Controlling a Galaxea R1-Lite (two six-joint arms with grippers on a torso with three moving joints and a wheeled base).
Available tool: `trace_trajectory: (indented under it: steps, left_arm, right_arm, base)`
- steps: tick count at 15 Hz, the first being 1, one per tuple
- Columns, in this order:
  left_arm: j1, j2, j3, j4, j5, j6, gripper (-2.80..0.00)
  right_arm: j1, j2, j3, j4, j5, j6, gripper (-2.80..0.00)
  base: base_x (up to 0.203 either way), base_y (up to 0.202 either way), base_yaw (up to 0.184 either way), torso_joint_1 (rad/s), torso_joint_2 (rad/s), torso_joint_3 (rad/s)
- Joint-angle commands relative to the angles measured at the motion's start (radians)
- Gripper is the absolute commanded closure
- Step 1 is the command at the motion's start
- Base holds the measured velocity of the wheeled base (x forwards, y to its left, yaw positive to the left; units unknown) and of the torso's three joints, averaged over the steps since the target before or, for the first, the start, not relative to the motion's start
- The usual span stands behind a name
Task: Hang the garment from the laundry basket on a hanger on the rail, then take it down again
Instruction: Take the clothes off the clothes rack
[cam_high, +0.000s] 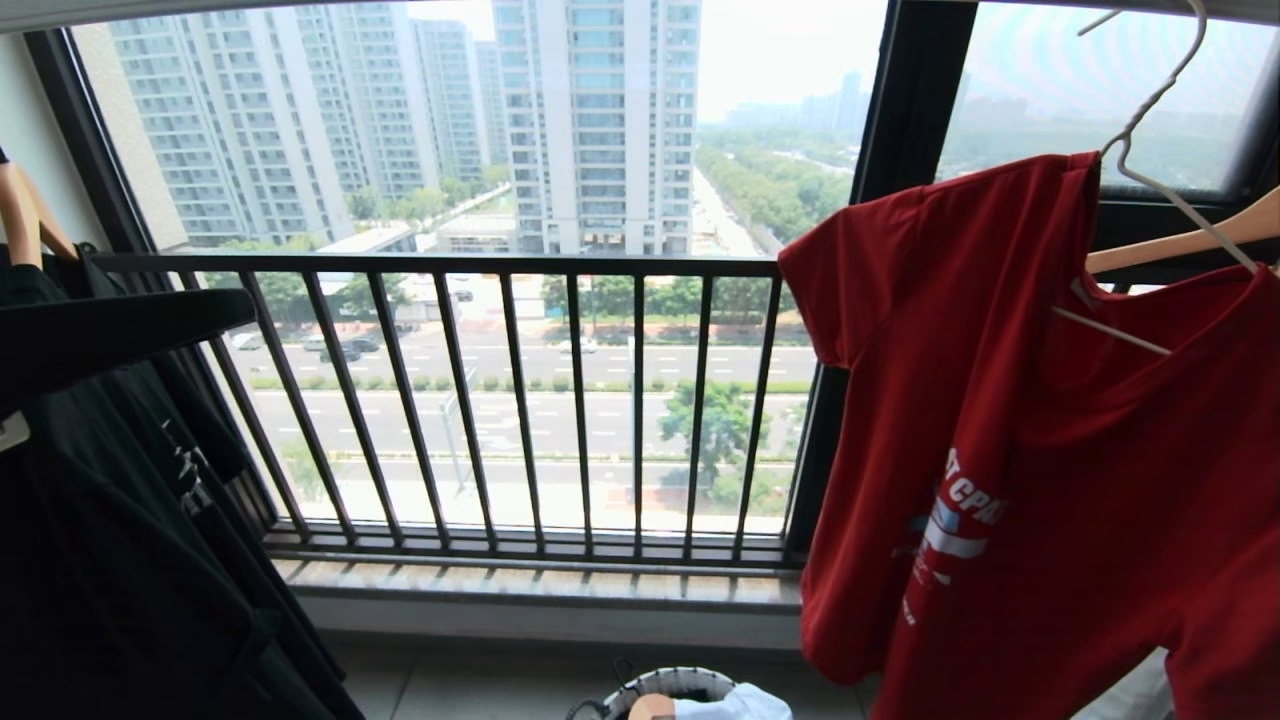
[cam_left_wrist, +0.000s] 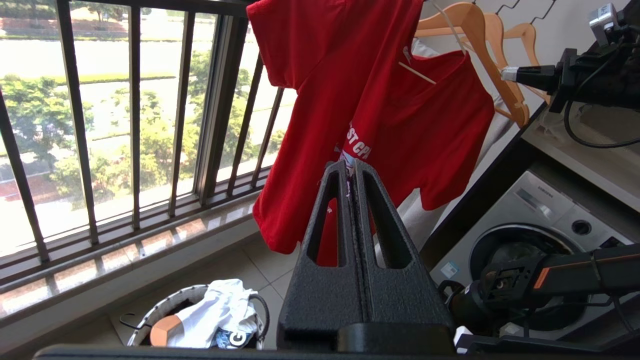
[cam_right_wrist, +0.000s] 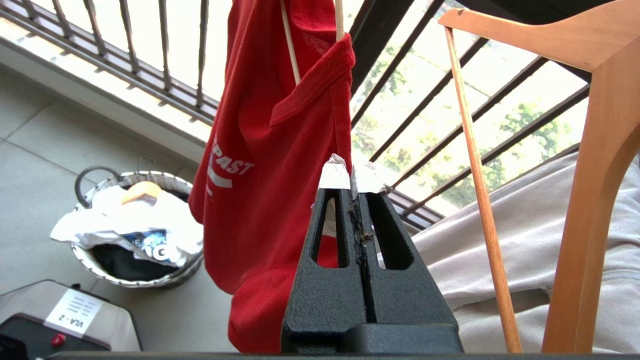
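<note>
The red short-sleeved T-shirt hangs on the thin white wire hanger. A wooden hanger crowds beside it. Both the left gripper and right gripper are closed, seemingly empty.

Black, rough-textured triangular fingers with slotted cut-outs; white-taped right tips.

Looks like a laundry balcony in a high-rise flat: barred window over apartment towers across the frame, front-load washing machine lower right, shirts on hangers, laundry basket on floor tiles.
</note>
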Motion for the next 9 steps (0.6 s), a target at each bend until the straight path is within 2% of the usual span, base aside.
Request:
trace_trajectory:
  steps: [1,4,5,7,9]
  left_arm:
    - [0.0,0.022,-0.002,-0.005,-0.003,-0.004,0.0]
    - [-0.003,0.033,-0.003,-0.008,-0.006,-0.002,0.0]
    - [-0.003,0.037,-0.004,-0.008,-0.006,-0.002,0.0]
    - [-0.005,0.042,-0.005,-0.008,-0.006,-0.002,0.0]
    - [-0.011,0.049,-0.004,-0.01,-0.006,-0.003,0.0]
  right_arm:
    - [0.069,0.06,-0.048,0.004,0.004,0.038,0.0]
    - [0.155,0.083,-0.091,0.004,0.003,0.097,0.0]
    - [0.184,0.092,-0.103,0.004,0.001,0.108,-2.8]
    - [0.232,0.109,-0.144,0.003,-0.001,0.116,-2.8]
    - [0.297,0.144,-0.194,0.004,-0.039,0.141,-2.8]
  base:
    - [0.0,0.0,0.0,0.0,0.0,0.0]
    - [0.0,0.0,0.0,0.0,0.0,0.0]
    - [0.0,0.0,0.0,0.0,0.0,0.0]
    - [0.0,0.0,0.0,0.0,0.0,0.0]
    - [0.0,0.0,0.0,0.0,0.0,0.0]
